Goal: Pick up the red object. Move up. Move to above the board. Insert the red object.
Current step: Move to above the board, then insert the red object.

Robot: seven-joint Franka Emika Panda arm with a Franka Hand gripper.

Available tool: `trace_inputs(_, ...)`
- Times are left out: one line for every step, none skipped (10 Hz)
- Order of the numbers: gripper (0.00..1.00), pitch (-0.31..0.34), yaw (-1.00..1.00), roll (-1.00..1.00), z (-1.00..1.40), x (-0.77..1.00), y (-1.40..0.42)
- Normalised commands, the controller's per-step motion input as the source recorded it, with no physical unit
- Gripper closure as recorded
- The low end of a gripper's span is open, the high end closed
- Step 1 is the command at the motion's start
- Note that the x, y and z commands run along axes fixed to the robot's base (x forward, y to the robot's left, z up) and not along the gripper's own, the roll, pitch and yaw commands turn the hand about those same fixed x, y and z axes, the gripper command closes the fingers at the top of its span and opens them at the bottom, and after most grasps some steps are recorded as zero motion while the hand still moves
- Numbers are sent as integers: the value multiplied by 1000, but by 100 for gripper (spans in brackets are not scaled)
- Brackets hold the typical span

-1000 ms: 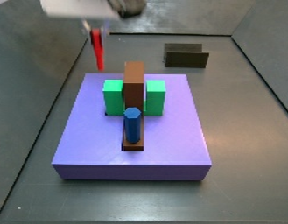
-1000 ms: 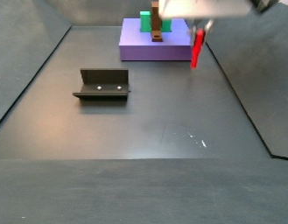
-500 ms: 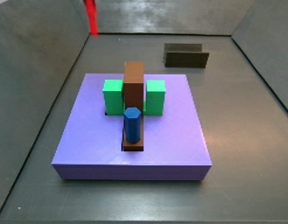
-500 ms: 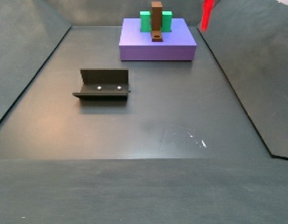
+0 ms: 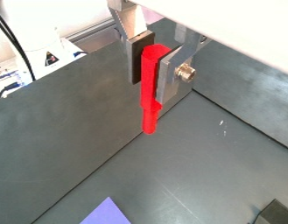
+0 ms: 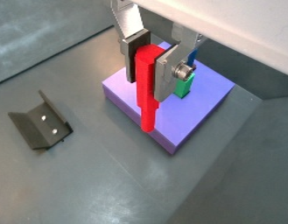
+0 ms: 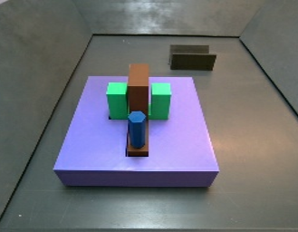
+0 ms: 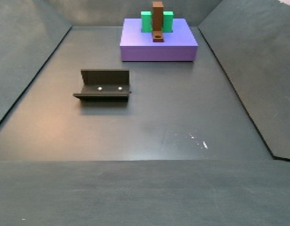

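Observation:
In both wrist views my gripper (image 5: 153,74) (image 6: 149,70) is shut on the red object (image 5: 150,105) (image 6: 146,101), a slender red peg that hangs upright below the fingers. The board (image 6: 187,118), a lavender slab, lies below and beyond the peg in a wrist view; only its corner (image 5: 108,213) shows in a wrist view. Both side views show the board (image 7: 176,136) (image 8: 176,48) with its brown bar (image 7: 139,86) and green blocks (image 7: 117,100). The gripper and the red peg are out of both side views.
A blue peg (image 7: 137,129) stands in the brown bar at the board's near end. The fixture (image 8: 103,85) (image 7: 192,58) (image 6: 38,122) stands on the dark floor away from the board. Grey walls enclose the floor.
The gripper has risen with the red peg and left the top of both side views. The board and the fixture have not moved.

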Motion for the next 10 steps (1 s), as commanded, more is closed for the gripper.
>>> trace_inputs(100, 100, -187, 64, 296, 932, -1400)
trace_inputs(100, 180, -91, 114, 251, 1007, -1400)
trace_inputs(100, 207, -57, 50, 270, 1081, -1400)
trace_inputs(100, 198, -16, 40, 328, 1075, -1400)
trace_inputs(100, 161, -2, 58, 162, 528, -678)
trace_inputs(100, 123, 3, 54, 78, 265, -297)
trace_inputs(100, 16, 0, 16, 0, 49, -9)
trace_inputs(100, 63, -69, 56, 0, 151, 0)
trace_inputs(100, 0, -151, 177, -560, 69, 274)
trace_inputs(100, -31, -180, 197, -934, 74, 486)
